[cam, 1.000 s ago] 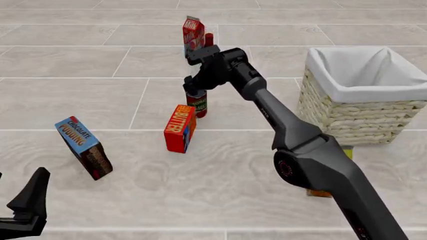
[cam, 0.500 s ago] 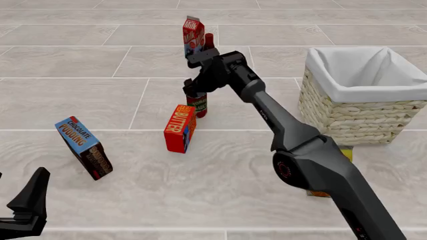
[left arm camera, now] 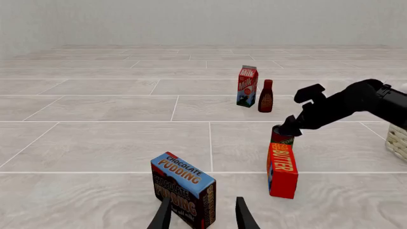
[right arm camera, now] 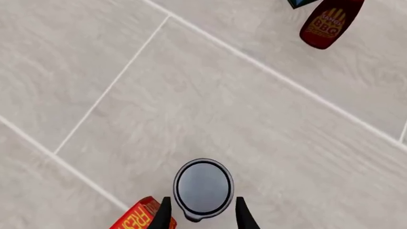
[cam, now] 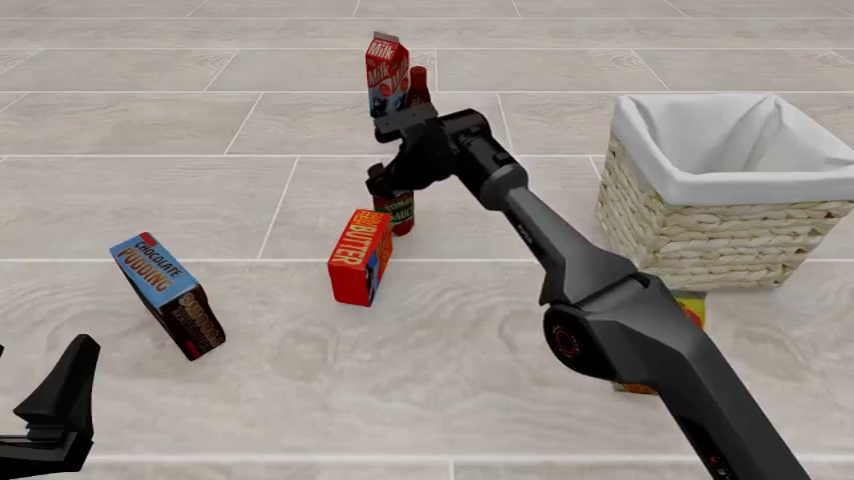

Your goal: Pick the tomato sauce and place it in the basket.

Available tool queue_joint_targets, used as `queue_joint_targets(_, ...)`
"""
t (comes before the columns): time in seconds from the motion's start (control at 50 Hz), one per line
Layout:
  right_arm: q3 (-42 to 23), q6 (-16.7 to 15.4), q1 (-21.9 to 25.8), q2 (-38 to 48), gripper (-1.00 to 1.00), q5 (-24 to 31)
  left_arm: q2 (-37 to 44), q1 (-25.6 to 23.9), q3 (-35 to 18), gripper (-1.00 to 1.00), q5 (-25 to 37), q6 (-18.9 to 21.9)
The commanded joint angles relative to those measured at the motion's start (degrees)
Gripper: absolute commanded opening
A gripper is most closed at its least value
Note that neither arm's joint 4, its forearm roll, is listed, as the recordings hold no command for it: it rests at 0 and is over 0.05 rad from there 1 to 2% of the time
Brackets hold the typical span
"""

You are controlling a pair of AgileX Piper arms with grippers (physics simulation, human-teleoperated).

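The tomato sauce (cam: 398, 212) is a small tin standing upright just beyond the butter box; it also shows as tomato sauce (left arm camera: 281, 137). In the right wrist view I look straight down on its round grey top, the tomato sauce (right arm camera: 203, 186). My right gripper (cam: 387, 190) (right arm camera: 203, 217) hangs over it, open, with one finger on either side of the tin's top. The basket (cam: 727, 235), pale wicker with white lining, stands at the right. My left gripper (cam: 54, 420) (left arm camera: 203, 217) rests low at the near left, open and holding nothing.
An orange butter box (cam: 359, 256) stands right in front of the tin. A chocolate pudding box (cam: 170, 295) leans at the left. A milk carton (cam: 386, 72) and a BBQ bottle (right arm camera: 327, 21) stand behind. A yellow-orange box (cam: 687, 308) lies partly hidden under my right arm.
My right wrist has shifted slightly lower above the tin. The tin, the boxes and the left arm have not moved.
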Motion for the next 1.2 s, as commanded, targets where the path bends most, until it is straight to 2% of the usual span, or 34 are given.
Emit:
queue_joint_targets(0.02,0.00,0.00,-0.06,0.45,1.00,-0.17,0.00,0.00,0.00,1.00,0.00,0.00)
queue_joint_targets(1.2,-0.01,0.43,0.28,2.06,1.00,-0.52,0.00,0.00,0.00,1.00,0.00,0.00)
